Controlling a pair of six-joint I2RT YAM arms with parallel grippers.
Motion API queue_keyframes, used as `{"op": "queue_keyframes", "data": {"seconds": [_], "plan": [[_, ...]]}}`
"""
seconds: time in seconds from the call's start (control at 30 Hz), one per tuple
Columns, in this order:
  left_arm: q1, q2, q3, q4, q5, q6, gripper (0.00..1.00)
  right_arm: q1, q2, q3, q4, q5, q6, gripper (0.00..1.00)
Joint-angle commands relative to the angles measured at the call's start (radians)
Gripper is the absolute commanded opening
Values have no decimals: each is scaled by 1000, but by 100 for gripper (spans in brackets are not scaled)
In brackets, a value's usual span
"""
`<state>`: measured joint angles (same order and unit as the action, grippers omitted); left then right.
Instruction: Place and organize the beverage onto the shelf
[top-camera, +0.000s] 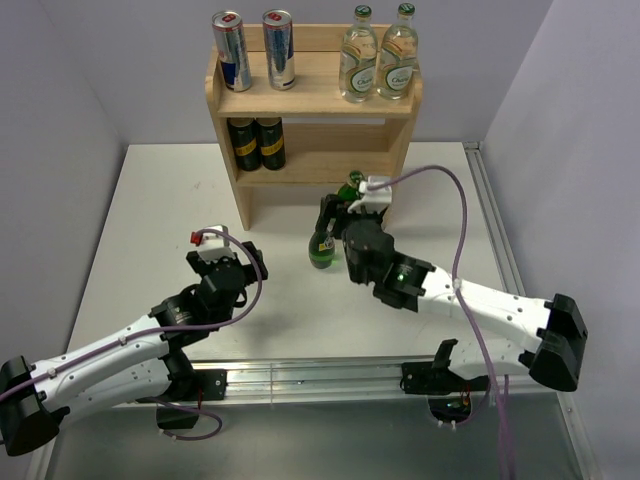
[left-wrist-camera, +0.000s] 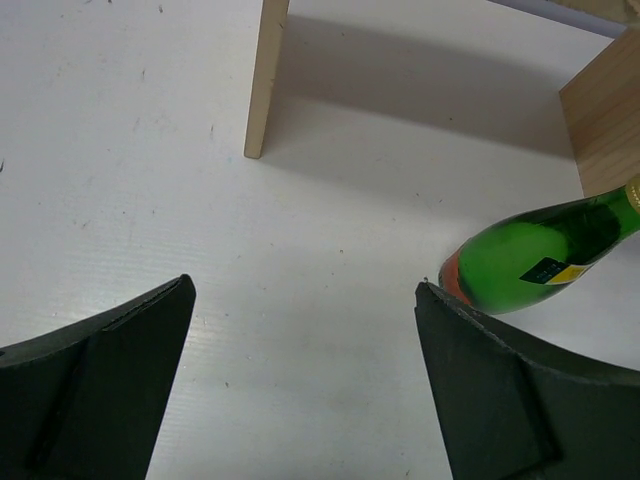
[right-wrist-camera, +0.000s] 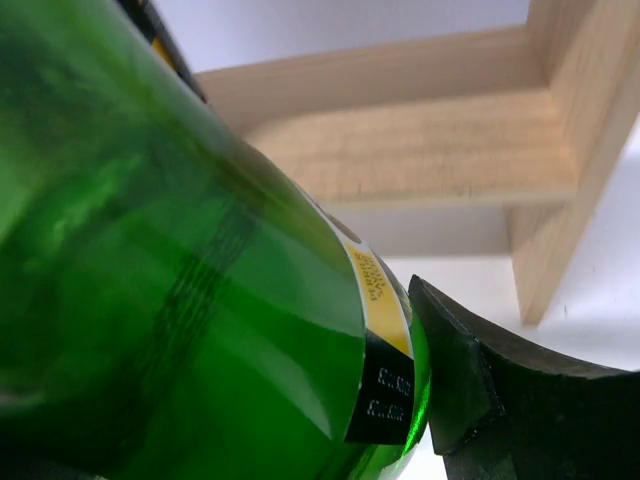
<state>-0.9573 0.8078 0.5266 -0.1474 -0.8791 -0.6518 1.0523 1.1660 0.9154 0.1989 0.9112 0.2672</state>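
While the right gripper (top-camera: 338, 212) is clamped round the green bottle (top-camera: 321, 250), you have it hanging tilted just in front of the shelf (top-camera: 320, 103), base toward the arms and neck leaning in at the lower tier (top-camera: 330, 165). Your left gripper (left-wrist-camera: 302, 300) stands spread wide with nothing in it, over bare table (top-camera: 150, 200) left of the bottle.

Up top, the two cans (top-camera: 252, 50) sit on the left and the two clear bottles (top-camera: 378, 55) on the right. The lower tier has a dark pair (top-camera: 256, 143) at its left end, so the free space is to the right.

Watch the neck first. At this lean it looks likely to catch the front edge of the upper board if you push straight in. The right wrist view shows the right side panel (right-wrist-camera: 570, 170) close by, so drifting right could scrape it.

Glass held on a slant may also creep between the pads. If you let go before the base sits flat, I would expect it to rock, tip, and roll into the dark pair
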Motion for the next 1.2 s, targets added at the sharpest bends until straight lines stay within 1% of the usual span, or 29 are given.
{"op": "queue_keyframes", "data": {"seconds": [0.0, 0.13, 0.33, 0.7, 0.9, 1.1, 1.17], "plan": [[-4, -32, -10, 6, -8, -19, 99, -78, 53, 146, 82, -106, -51, 0], [-3, -32, -10, 5, -8, -19, 99, -143, 154, 250, 73, -159, -59, 0], [-3, -32, -10, 3, -8, -17, 99, -213, 248, 321, 68, -210, -60, 0], [-3, -25, -8, 5, -4, -16, 99, -311, 337, 361, 120, -262, -74, 0], [-3, -21, -8, 8, -4, -16, 99, -360, 371, 407, 114, -291, -69, 0], [-3, -9, -5, 5, -8, -16, 99, -377, 411, 451, 123, -305, -75, 0], [-3, -4, -4, 6, -9, -16, 99, -385, 446, 476, 114, -308, -72, 0]]}}
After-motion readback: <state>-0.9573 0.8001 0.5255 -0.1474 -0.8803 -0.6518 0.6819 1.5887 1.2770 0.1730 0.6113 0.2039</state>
